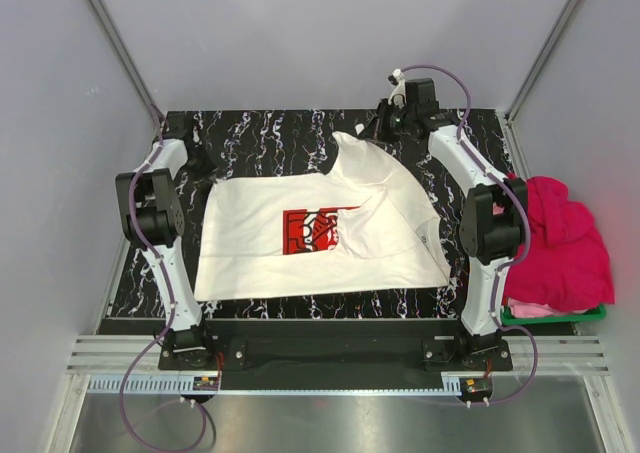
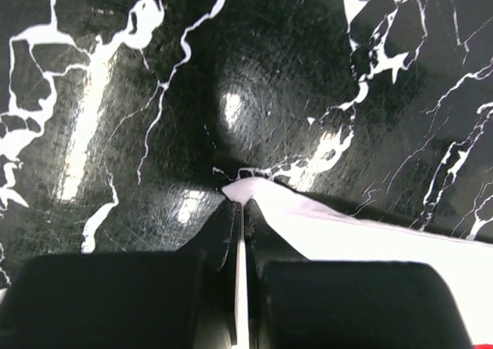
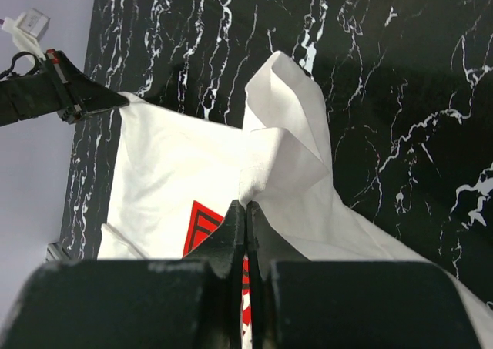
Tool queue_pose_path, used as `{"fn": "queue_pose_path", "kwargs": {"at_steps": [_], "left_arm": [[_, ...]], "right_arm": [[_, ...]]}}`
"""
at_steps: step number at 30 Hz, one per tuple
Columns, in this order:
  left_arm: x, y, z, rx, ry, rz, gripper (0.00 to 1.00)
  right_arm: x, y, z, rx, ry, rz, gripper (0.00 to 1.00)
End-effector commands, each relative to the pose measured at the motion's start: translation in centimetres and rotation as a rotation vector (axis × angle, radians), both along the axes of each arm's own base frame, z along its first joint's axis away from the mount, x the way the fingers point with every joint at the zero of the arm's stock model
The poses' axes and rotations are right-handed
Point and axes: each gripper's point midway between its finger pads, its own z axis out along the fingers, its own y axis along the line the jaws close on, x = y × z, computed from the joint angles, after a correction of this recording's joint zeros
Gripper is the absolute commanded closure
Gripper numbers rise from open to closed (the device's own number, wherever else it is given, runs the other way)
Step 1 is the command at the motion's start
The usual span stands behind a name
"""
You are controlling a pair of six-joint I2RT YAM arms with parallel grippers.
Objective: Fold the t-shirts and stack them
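Note:
The white t-shirt (image 1: pixel 270 248) with a red square print (image 1: pixel 318 231) lies spread on the black marbled table. Its far right part is folded over and pulled up toward the back. My left gripper (image 1: pixel 205 171) is shut on the shirt's far left corner, low over the table; in the left wrist view (image 2: pixel 239 203) the white cloth (image 2: pixel 370 241) sits between the closed fingers. My right gripper (image 1: pixel 368 133) is shut on a raised fold of the shirt; in the right wrist view (image 3: pixel 246 206) the cloth (image 3: pixel 177 164) hangs from it. The magenta-pink t-shirts (image 1: pixel 560 243) are piled at the right.
The pink pile sits in a green basket (image 1: pixel 555 315) off the table's right edge. Grey walls close in the back and sides. Bare black marbled table (image 1: pixel 270 138) shows beyond the shirt. The left gripper's fingers (image 3: pixel 77 95) show in the right wrist view.

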Motion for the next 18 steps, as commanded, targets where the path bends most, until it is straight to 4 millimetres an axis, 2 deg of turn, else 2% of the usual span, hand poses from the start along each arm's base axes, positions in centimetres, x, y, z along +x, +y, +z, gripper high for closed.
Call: {"fn": "queue_pose_path", "kwargs": {"at_steps": [1, 2, 4, 8, 9, 10, 12, 14, 15, 16, 18], "left_arm": [[1.0, 0.4, 6.0, 0.041, -0.127, -0.016, 1.0], [0.9, 0.5, 6.5, 0.046, -0.135, -0.019, 1.0], [0.3, 0.2, 8.0, 0.047, -0.16, -0.026, 1.0], [-1.2, 0.1, 10.1, 0.052, -0.194, -0.023, 1.0], [-2.0, 0.0, 10.6, 0.056, -0.207, -0.019, 1.0], [-2.4, 0.0, 11.0, 0.058, -0.217, -0.019, 1.0], [-3.1, -0.1, 12.3, 0.066, -0.249, -0.017, 1.0], [-4.3, -0.3, 11.8, 0.065, -0.236, -0.018, 1.0], [-4.7, -0.3, 12.7, 0.071, -0.26, -0.017, 1.0], [-5.5, -0.4, 12.0, 0.066, -0.241, -0.018, 1.0], [-6.3, -0.4, 12.7, 0.072, -0.26, -0.016, 1.0]], "right_arm": [[0.2, 0.2, 4.1, 0.03, -0.119, 0.067, 1.0], [-0.3, 0.2, 5.1, 0.031, -0.146, 0.077, 1.0], [-1.2, -0.2, 5.8, 0.025, -0.17, 0.074, 1.0], [-3.1, -1.2, 5.7, 0.003, -0.178, 0.053, 1.0], [-3.7, -1.4, 4.7, -0.004, -0.162, 0.048, 1.0], [-4.3, -1.7, 5.5, -0.002, -0.18, 0.043, 1.0], [-4.8, -2.2, 5.4, -0.009, -0.188, 0.028, 1.0], [-5.9, -2.8, 5.4, -0.015, -0.187, 0.014, 1.0], [-6.1, -3.0, 5.5, -0.017, -0.192, 0.008, 1.0], [-6.9, -3.3, 5.5, -0.025, -0.192, -0.001, 1.0], [-7.6, -3.8, 5.6, -0.029, -0.2, -0.012, 1.0]]}}
